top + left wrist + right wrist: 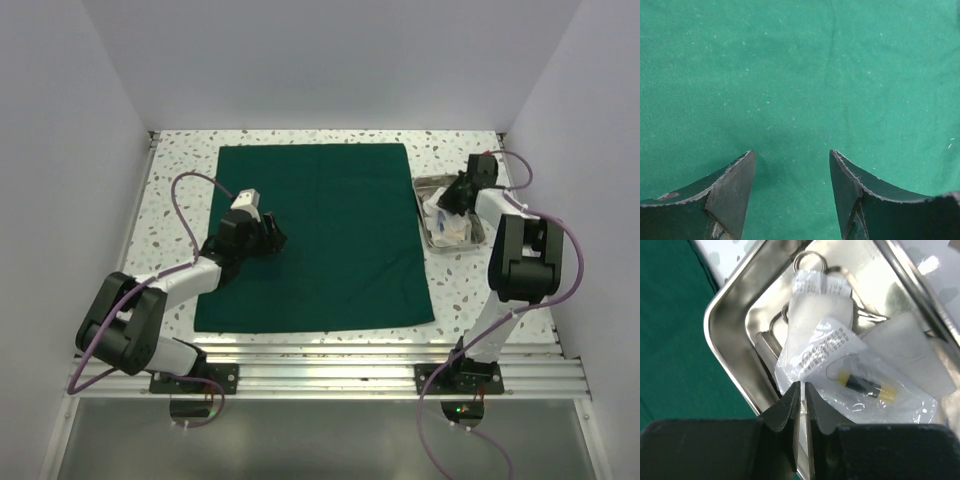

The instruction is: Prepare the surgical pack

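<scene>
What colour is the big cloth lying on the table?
The cloth is plain dark green, with no pattern. The top view shows it best.

You see a steel tray (pixel 720 345) on the speckled surface (pixel 190 160), white paper packets (pixel 812 325) inside the tray, a clear pouch (pixel 830 350) in the tray too, ring handles (pixel 795 261) on the tray's floor.

Flat drape (pixel 330 230) leaves room; packets (pixel 840 365) crowd tray (pixel 735 355).

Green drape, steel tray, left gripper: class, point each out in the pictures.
green drape (pixel 340 230), top view, bare centre
steel tray (pixel 735 357), right wrist view, left wall
left gripper (pixel 792 152), left wrist view, between fingertips
</scene>
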You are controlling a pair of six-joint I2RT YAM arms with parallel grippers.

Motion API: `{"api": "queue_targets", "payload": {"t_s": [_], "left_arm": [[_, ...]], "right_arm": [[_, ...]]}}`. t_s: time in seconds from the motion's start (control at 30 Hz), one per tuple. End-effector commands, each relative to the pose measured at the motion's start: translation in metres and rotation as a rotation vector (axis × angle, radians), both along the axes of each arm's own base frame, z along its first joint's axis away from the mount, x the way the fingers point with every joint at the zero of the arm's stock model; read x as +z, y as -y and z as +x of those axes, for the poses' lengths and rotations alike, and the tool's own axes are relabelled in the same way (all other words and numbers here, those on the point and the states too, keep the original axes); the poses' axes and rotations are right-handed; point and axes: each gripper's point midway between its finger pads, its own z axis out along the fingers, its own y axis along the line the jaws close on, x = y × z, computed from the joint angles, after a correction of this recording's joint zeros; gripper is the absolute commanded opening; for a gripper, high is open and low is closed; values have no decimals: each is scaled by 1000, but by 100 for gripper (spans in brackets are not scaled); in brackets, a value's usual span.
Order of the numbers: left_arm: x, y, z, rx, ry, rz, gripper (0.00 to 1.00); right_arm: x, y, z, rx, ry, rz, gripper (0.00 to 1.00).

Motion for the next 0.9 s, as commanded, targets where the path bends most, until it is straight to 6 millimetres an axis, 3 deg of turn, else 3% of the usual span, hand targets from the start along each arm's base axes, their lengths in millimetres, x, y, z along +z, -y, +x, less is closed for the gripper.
{"api": "queue_targets", "payload": {"t_s": [0.0,0.1,0.23,0.27,0.3,0.37,0.4,0.5,0.6,0.87], "left_arm": [[14,5,11,0,52,-8,65],[14,6,11,-3,52,-12,64],[19,7,9,-6,64,-19,65],[19,8,9,-9,64,-17,65],[20,9,9,-8,67,-20,65],[21,10,8,-12,68,-22,65],[21,10,8,-13,68,-23,65],[22,12,6,-16,71,-27,64],[22,14,6,-18,69,-31,64],[19,16,5,-24,59,-27,64]], "right_arm": [[17,11,8,-7,25,-20,13],[39,11,-4,3,72,-44,24],[75,18,-39,-42,114,-96,34],[72,21,-52,-63,99,-106,39],[90,23,-61,-83,137,-114,50],[83,34,-84,-175,96,-116,55],[89,41,-95,-232,95,-127,55],[83,57,-128,-404,25,-141,87],[67,58,-151,-496,-76,-121,87],[30,51,-146,-607,-172,-24,63]]}}
